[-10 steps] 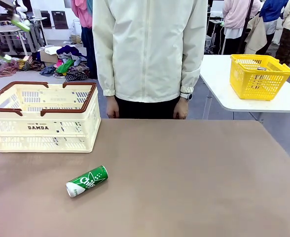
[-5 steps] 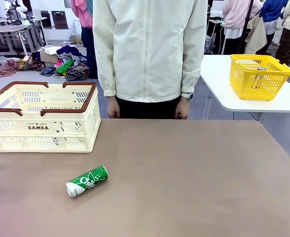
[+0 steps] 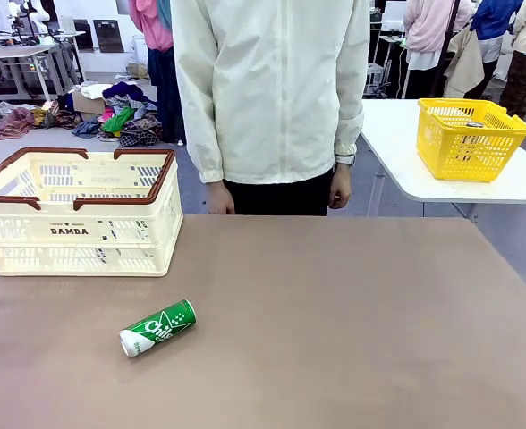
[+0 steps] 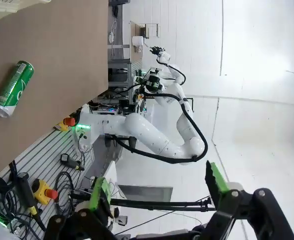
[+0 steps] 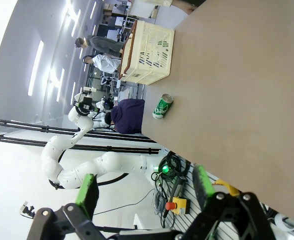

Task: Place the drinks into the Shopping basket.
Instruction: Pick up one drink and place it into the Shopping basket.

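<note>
green-padded left pincer (image 4: 156,181) and right pincer (image 5: 144,180) agape

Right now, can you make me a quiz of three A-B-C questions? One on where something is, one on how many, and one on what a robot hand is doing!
1. Where is the green can?
A. lying on the table, outside the white basket
B. inside the white basket
C. held in a robot hand

2. How many cans lie on the table?
A. two
B. one
C. three

3. How is the robot's left hand?
A. shut on the can
B. shut on a basket handle
C. open and empty

Answers:
1. A, since the can lies on its side on the brown top, apart from the basket.
2. B, since the green one is the single can there.
3. C, since it gapes wide with nothing in it.
</note>
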`<state>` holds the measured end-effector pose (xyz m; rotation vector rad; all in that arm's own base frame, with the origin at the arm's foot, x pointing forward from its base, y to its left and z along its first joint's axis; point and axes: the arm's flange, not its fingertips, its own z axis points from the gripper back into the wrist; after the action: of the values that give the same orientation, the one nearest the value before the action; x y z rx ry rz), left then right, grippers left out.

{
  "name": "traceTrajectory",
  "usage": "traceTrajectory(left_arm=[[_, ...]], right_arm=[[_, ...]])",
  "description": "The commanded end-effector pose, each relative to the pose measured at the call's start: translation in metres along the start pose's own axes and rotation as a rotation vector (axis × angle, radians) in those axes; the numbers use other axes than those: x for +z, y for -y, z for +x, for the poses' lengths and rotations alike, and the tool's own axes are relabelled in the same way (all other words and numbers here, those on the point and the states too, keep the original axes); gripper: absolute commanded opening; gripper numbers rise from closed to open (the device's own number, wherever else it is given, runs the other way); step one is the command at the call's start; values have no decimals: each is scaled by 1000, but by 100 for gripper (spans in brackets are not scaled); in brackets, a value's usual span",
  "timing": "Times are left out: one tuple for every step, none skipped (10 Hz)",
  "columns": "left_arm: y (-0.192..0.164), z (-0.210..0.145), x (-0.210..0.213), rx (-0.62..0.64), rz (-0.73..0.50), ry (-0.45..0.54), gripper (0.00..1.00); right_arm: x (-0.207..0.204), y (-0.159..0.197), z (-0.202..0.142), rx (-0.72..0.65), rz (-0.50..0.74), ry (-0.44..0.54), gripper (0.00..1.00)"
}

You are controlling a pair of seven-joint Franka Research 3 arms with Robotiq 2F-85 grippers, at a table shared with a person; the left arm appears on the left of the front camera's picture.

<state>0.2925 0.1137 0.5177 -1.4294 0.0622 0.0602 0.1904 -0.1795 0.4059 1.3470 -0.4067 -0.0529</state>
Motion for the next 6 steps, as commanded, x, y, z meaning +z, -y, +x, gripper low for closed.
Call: traceTrajectory(left_arm=[[-3,-1,-5,15,-34,0,100],[-3,-1,-5,15,-34,0,100],[-3,-1,-5,15,-34,0,100],[-3,-1,-5,15,-34,0,100],[-3,-1,-5,15,-34,0,100],[-3,-1,-5,15,-34,0,100]], right_arm=[[0,-6,3,-4,13,13,100],[0,-6,3,-4,13,13,100],[0,-6,3,-4,13,13,100],[0,-6,3,-4,13,13,100],[0,-6,3,-4,13,13,100],[0,-6,3,-4,13,13,100]])
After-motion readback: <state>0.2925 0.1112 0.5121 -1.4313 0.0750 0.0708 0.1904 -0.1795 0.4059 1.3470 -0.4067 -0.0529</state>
